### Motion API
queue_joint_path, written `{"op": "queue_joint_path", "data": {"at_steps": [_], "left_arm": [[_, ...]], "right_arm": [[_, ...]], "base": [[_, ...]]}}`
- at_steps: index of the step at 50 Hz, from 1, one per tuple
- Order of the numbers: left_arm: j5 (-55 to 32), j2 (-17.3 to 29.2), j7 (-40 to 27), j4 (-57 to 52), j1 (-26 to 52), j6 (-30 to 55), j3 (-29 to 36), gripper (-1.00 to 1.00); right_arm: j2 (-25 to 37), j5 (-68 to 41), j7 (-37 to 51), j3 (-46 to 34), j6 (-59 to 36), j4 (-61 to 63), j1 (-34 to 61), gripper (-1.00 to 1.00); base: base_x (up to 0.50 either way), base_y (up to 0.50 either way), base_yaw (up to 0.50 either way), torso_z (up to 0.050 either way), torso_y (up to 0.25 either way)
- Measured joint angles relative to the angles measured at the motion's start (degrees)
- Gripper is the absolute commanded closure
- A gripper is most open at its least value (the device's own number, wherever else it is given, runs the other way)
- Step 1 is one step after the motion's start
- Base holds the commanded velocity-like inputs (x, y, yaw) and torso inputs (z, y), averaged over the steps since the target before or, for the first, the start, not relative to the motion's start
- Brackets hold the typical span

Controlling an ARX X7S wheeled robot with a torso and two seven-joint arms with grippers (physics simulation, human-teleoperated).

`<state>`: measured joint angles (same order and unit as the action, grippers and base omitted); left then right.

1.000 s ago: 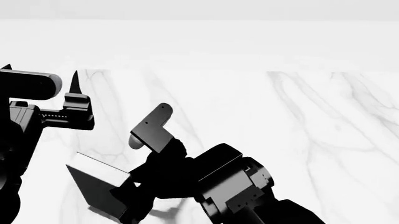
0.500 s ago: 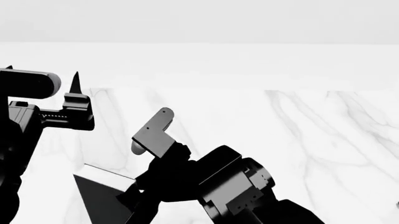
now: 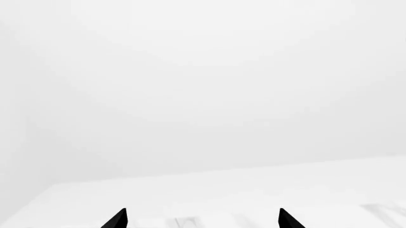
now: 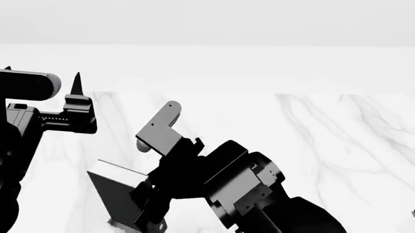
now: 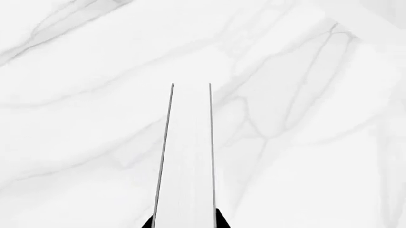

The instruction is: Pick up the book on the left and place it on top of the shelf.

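The dark book (image 4: pixel 115 193) hangs tilted above the white marble table (image 4: pixel 324 145), low at the left in the head view. My right gripper (image 4: pixel 147 206) is shut on it. In the right wrist view the book's white page edge (image 5: pixel 187 156) runs between two thin dark covers, and my right gripper (image 5: pixel 185 223) has a black fingertip (image 5: pixel 221 222) pressed against each cover. My left gripper (image 4: pixel 43 73) is raised at the far left, open and empty. In its own wrist view my left gripper (image 3: pixel 201 219) has its tips wide apart. The shelf is out of view.
The marble top stretches away to the right and back. A plain pale wall (image 4: pixel 207 19) lies behind the table's far edge. A small dark speck (image 4: pixel 413 212) shows at the right border.
My right arm has lifted the book a little up and to the right. The head view tilted up a second ago, then held. My left gripper barely moved.
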<state>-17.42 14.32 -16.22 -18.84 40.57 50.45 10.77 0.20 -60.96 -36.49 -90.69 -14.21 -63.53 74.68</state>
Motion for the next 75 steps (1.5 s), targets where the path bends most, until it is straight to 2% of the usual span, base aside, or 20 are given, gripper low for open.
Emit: {"op": "queue_joint_path", "data": {"at_steps": [4, 10, 15, 20, 26, 33, 44, 52, 58, 75], "left_arm": [[-0.01, 0.02, -0.12, -0.10, -0.01, -0.15, 0.09, -1.00], [-0.07, 0.10, -0.28, -0.23, -0.12, -0.39, 0.17, -1.00], [-0.10, 0.17, -0.42, -0.24, -0.24, -0.59, 0.19, -1.00], [-0.13, 0.22, -0.54, -0.19, -0.35, -0.79, 0.27, -1.00], [-0.19, 0.27, -0.70, -0.21, -0.35, -0.86, 0.39, -1.00], [-0.32, 0.37, -0.84, -0.25, -0.24, -0.86, 0.46, -1.00], [-0.57, 0.57, -1.05, -0.39, -0.19, -0.84, 0.45, -1.00], [-0.67, 0.74, -1.17, -0.32, -0.39, -1.06, 0.50, -1.00], [-0.68, 0.83, -1.21, 0.01, -0.63, -1.49, 0.62, -1.00], [-0.55, 1.26, -1.22, 1.50, -1.33, -3.02, 0.86, -1.00]], "right_arm": [[-0.13, 10.02, 2.45, 8.59, -6.82, 4.42, -0.89, 1.00], [-0.17, 33.89, 10.42, 18.21, -14.09, 5.68, 0.73, 1.00], [-0.08, 47.84, 17.50, 20.05, -19.34, 4.20, 2.61, 1.00], [-0.03, 55.21, 24.49, 18.06, -25.04, 1.62, 4.65, 1.00], [-0.03, 57.73, 31.71, 13.23, -32.09, -2.58, 6.60, 1.00], [0.60, 58.07, 35.65, 8.12, -39.30, -7.05, 7.99, 1.00], [4.88, 56.62, 35.61, 2.20, -50.94, -9.91, 9.82, 1.00], [8.94, 55.63, 34.63, 0.73, -57.33, -10.65, 10.89, 1.00], [12.25, 54.79, 36.63, 3.17, -60.50, -11.02, 11.54, 1.00], [21.96, 53.71, 52.73, 20.64, -63.01, -11.47, 11.16, 1.00]], "base": [[0.00, 0.00, 0.00, 0.000, 0.000], [0.00, 0.00, 0.00, 0.000, 0.000], [0.00, 0.00, 0.00, 0.000, 0.000], [0.00, 0.00, 0.00, 0.000, 0.000], [0.00, 0.00, 0.00, 0.000, 0.003], [0.00, 0.00, 0.00, 0.000, 0.000], [0.00, 0.00, 0.00, 0.000, 0.002], [0.00, 0.00, 0.00, 0.000, 0.000], [0.00, 0.00, 0.00, 0.000, 0.002], [0.00, 0.00, 0.00, 0.000, 0.001]]}}
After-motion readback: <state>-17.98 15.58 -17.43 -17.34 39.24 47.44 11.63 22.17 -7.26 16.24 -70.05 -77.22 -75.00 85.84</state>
